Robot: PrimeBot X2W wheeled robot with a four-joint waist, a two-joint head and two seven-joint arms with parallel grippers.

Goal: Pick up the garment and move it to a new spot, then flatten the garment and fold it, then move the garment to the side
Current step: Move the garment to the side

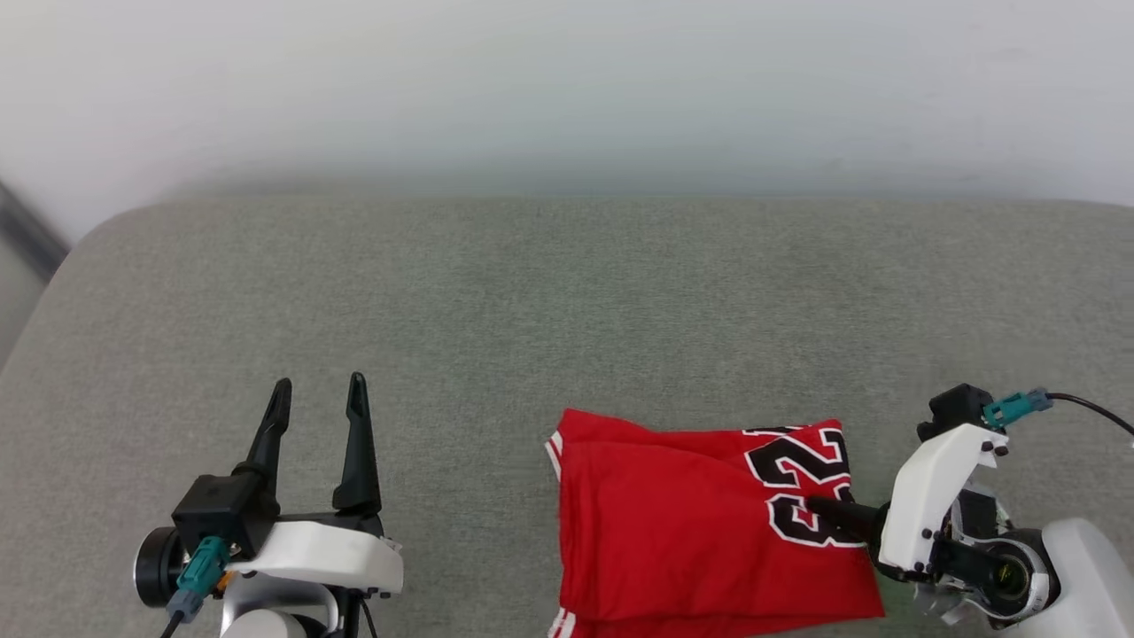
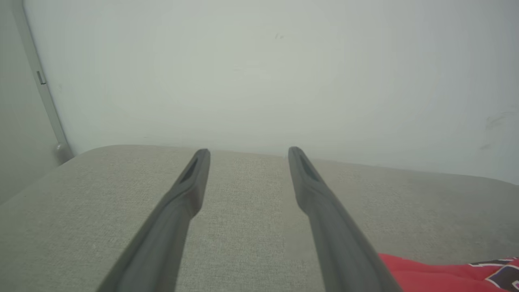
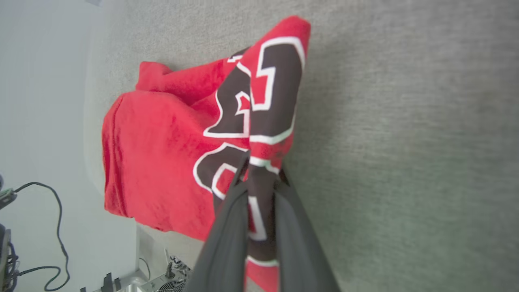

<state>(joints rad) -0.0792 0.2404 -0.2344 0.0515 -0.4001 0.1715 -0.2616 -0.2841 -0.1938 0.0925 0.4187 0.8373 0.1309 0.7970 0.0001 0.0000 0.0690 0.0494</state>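
Observation:
The garment (image 1: 682,523) lies folded into a red rectangle at the front right of the grey cushion, its black white-edged "23" (image 1: 802,483) on the right part and striped trim at its left edge. My right gripper (image 1: 819,507) comes in from the right and is shut on the garment's right edge; in the right wrist view the dark fingers (image 3: 227,227) pinch the lettered cloth (image 3: 259,121). My left gripper (image 1: 319,399) hovers open over bare cushion at the lower left, well apart from the garment. A red corner of the garment (image 2: 446,273) peeks in at the left wrist view's lower right.
The grey fabric cushion (image 1: 532,310) stretches wide, with bare room left of and behind the garment. A pale wall (image 1: 567,89) rises behind it. Past the cushion's edge, black cables (image 3: 40,227) and equipment sit below.

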